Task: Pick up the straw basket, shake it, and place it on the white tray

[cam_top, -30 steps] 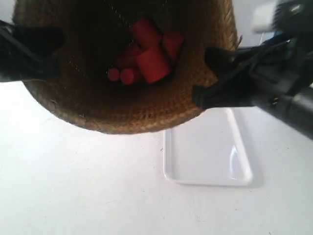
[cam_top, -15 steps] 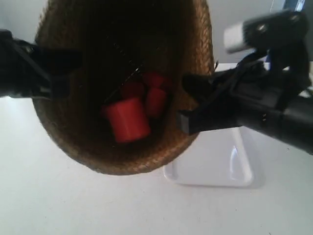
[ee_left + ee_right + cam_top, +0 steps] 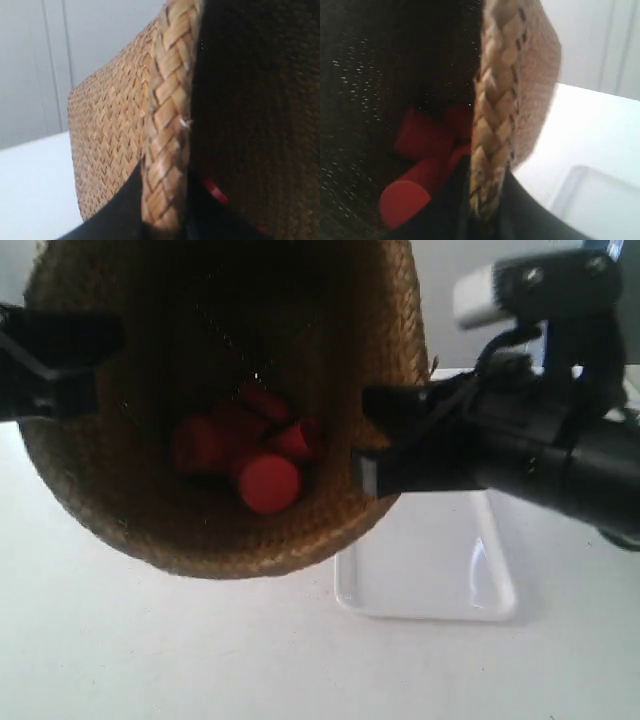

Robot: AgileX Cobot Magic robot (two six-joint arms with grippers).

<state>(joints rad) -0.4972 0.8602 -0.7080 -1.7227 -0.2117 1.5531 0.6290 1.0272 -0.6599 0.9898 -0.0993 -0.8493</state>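
The plain white worktop fills the lower part of the exterior view, with nothing resting on it but the tray.

Above it hangs the tall brown braided-straw basket. It is clear of the surface and tipped so that its wide round mouth faces the exterior camera and its dark inside shows. Two black arms hold it at opposite sides of the rim, one at the exterior view's left and one at the exterior view's right.

In the left wrist view the left tool is clamped on the braided rim, one black finger outside the woven wall and one inside. The right wrist view shows the same of the right tool, pinched together across the plaited edge.

The shallow glossy white rectangular tray lies flat on the worktop, below the basket and toward the exterior view's right. The basket's lower edge hides one of its corners. It also appears pale and bare in the right wrist view.

Several small red cylinders lie loose in a heap at the basket's bottom.

As for progress, the lift looks done, and the tilt suggests the shaking is under way. Setting the basket down is not yet done: it has to be brought upright, moved over the tray and lowered onto it.
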